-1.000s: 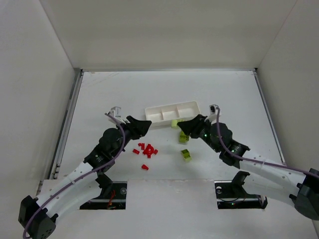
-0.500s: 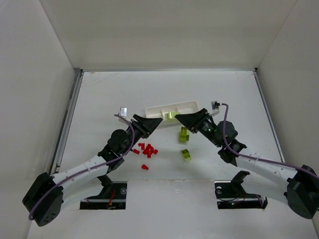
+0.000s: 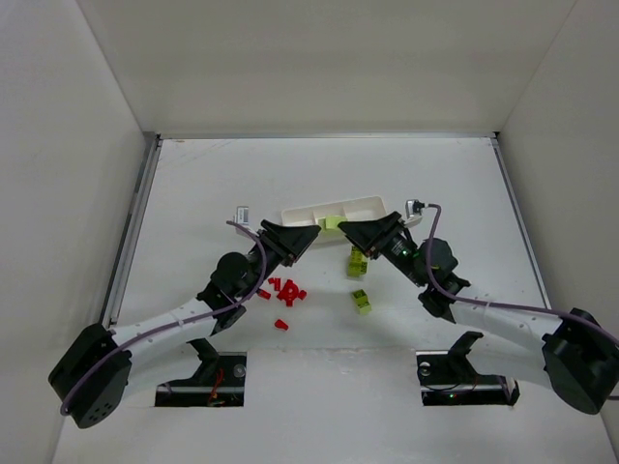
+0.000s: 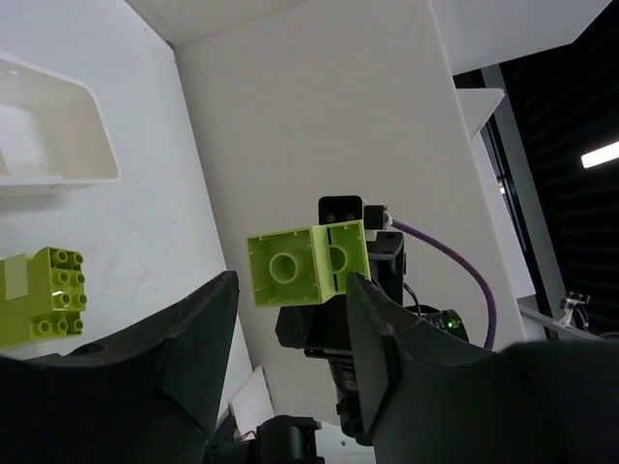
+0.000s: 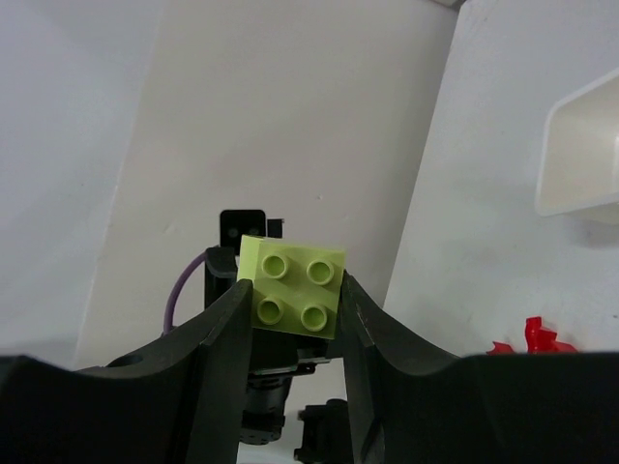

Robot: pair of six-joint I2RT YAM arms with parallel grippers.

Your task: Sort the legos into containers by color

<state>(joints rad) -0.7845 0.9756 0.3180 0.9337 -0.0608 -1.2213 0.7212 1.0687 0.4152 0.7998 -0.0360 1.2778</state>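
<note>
My right gripper (image 3: pixel 343 228) is shut on a yellow-green lego (image 3: pixel 332 223) and holds it in the air just in front of the white tray (image 3: pixel 360 207). The right wrist view shows this lego (image 5: pixel 295 287), studs toward the camera, pinched between the gripper's fingers (image 5: pixel 295 290). My left gripper (image 3: pixel 309 235) is open and faces the right one, tips close to the held lego. In the left wrist view the lego (image 4: pixel 308 263) sits beyond the open gripper (image 4: pixel 290 290). Red legos (image 3: pixel 285 288) lie in a cluster below the left gripper.
Two yellow-green legos lie on the table, one (image 3: pixel 357 261) under the right arm and one (image 3: pixel 361 301) nearer the bases. A single red lego (image 3: pixel 280 325) lies apart. The tray's end (image 4: pixel 58 135) and a loose yellow-green lego (image 4: pixel 41 295) show in the left wrist view.
Both grippers moved up toward the tray and toward each other. The right one carried the yellow-green lego with it; the left tips now sit beside it.
</note>
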